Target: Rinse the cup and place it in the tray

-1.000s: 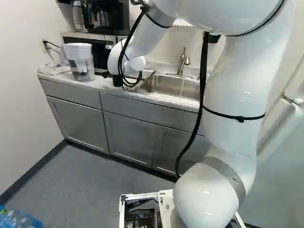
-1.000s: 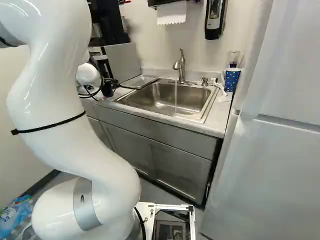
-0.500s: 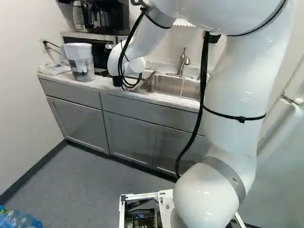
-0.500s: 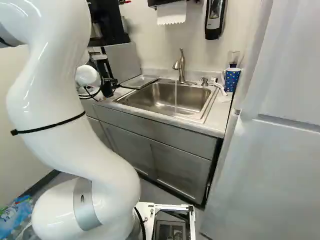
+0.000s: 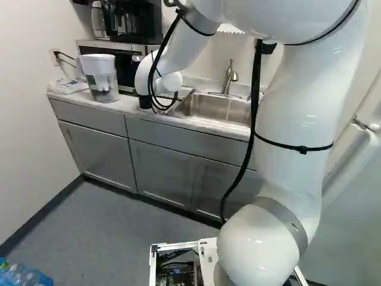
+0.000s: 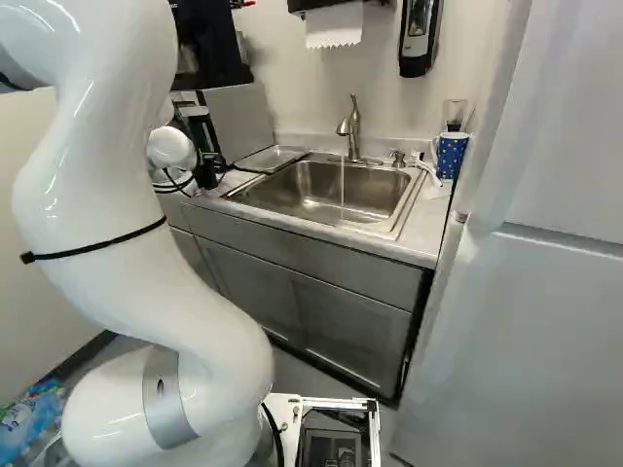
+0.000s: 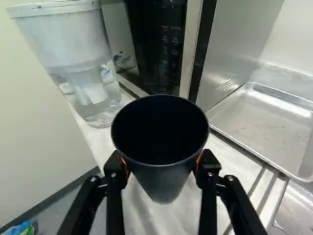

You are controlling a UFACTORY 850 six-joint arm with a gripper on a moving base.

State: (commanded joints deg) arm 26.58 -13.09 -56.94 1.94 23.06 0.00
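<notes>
One white arm (image 6: 127,195) is leaning over the counter (image 5: 128,106), its wrist end standing near the microwave (image 7: 164,54) at the left base view's upper left. Past the metal side beyond the microwave, the sink (image 6: 292,206) is lying sunk in the worktop, and the metal tray (image 7: 264,129) is resting just beside its basin, between the two. A clear-bottomed pitcher (image 7: 73,44) is standing on the counter ahead of the gripper (image 7: 162,164), near the wall. The faucet (image 6: 352,131) is rising behind the basin. The dark cup (image 7: 164,185) is sitting between the fingers (image 7: 112,178) — both orange pads are pressing it from opposite sides, its mouth facing the wrist camera — and whether its base is touching the counter, I cannot tell. A thin stream of water (image 6: 342,185) is falling into the basin, well apart from the cup. Carrying the cup to be rinsed is probably the step in hand; the next move is calling for a steady grip, enough lift to clear the tray's rim, and a swing over the basin, bringing the mouth under the water.
</notes>
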